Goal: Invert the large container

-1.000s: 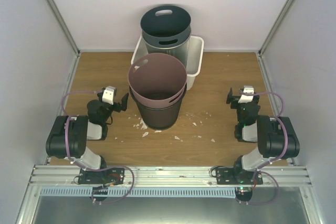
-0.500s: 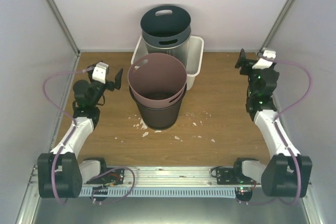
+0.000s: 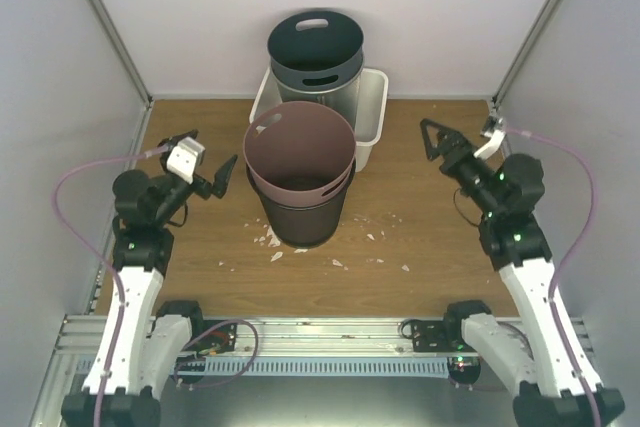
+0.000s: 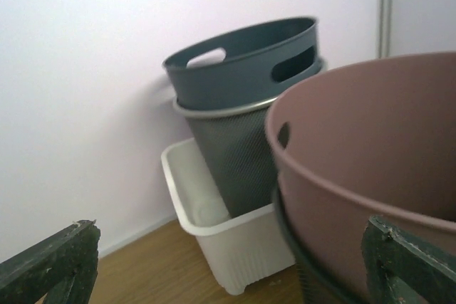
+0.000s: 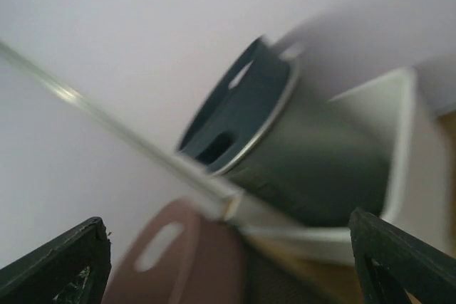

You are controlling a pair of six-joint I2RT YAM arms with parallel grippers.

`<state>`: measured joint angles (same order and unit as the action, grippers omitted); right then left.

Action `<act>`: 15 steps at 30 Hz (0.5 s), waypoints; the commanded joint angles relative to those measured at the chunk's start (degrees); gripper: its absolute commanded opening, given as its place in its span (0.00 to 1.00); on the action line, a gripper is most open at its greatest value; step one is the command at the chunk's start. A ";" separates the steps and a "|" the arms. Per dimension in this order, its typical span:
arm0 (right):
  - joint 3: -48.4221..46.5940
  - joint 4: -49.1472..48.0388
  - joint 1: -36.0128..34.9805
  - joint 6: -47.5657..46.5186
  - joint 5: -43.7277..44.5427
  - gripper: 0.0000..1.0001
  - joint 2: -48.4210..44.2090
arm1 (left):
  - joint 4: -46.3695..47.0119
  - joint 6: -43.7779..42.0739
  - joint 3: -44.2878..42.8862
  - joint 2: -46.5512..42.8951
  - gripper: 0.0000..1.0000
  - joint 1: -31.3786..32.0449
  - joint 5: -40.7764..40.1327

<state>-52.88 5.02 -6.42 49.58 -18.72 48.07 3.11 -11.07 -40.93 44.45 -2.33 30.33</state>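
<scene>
Pink container [image 3: 300, 147] upright (inside dark bin [image 3: 300, 225])

A big pink round plastic bin [image 3: 285, 142] stands upright in the middle of the brown wooden tabletop [image 3: 420, 247]. It sits inside a dark round bin [image 3: 300, 225]. The left pincer [image 3: 209, 155] hangs just beside it, fingers spread wide. The right pincer [image 3: 433, 141] is farther off, fingers spread too. Small white crumbs [image 3: 270, 240] lie near the bins.

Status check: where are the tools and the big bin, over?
Left tool, right tool open, empty, flanking the mauve bin, no contact. Bin upright, nested in a dark bin. Close behind: white tub.
</scene>
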 commanded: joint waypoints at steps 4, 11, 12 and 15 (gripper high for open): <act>6.24 -3.97 -18.88 25.63 0.50 0.91 -9.98 | -7.15 -0.39 1.74 -6.93 0.99 0.53 7.15; 8.63 -10.44 -40.26 31.23 11.69 0.92 -3.61 | -6.06 4.31 1.85 -4.00 0.97 2.82 8.26; 7.92 -9.89 -41.84 30.92 13.44 0.92 -3.13 | -5.98 4.45 1.69 -3.39 0.97 3.96 7.55; 6.70 -9.81 -43.83 30.99 15.31 0.92 -2.09 | -5.08 4.63 1.17 -1.94 0.97 5.75 6.05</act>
<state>-43.62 -3.03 -47.37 78.17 -9.93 45.95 -3.88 -8.08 -39.20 41.54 1.15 37.15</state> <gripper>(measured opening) 0.919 0.969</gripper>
